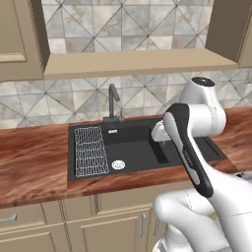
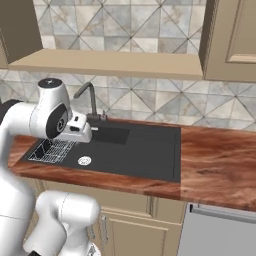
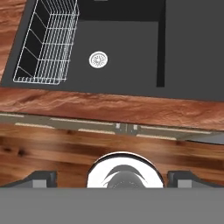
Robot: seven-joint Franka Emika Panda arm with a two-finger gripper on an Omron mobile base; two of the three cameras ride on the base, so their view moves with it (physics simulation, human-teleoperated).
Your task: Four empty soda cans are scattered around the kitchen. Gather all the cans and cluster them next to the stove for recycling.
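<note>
No soda cans are in view, and the stove is out of view too. My gripper [image 3: 113, 179] hangs open over the front edge of the wooden counter, its two dark fingertips [image 3: 41, 178] standing wide apart with nothing between them. It looks down at the black sink [image 3: 122, 48] and the cabinet fronts below. In the base views the white hand [image 2: 77, 131] sits above the sink basin [image 1: 133, 147], near the folded arm.
A white wire rack [image 1: 90, 150] lies in the left part of the sink, beside a round drain [image 1: 118, 165]. A dark faucet [image 1: 113, 103] stands behind the basin. Wooden counter [image 2: 220, 160] stretches to both sides. A grey steel appliance front [image 2: 220, 230] sits under the right counter.
</note>
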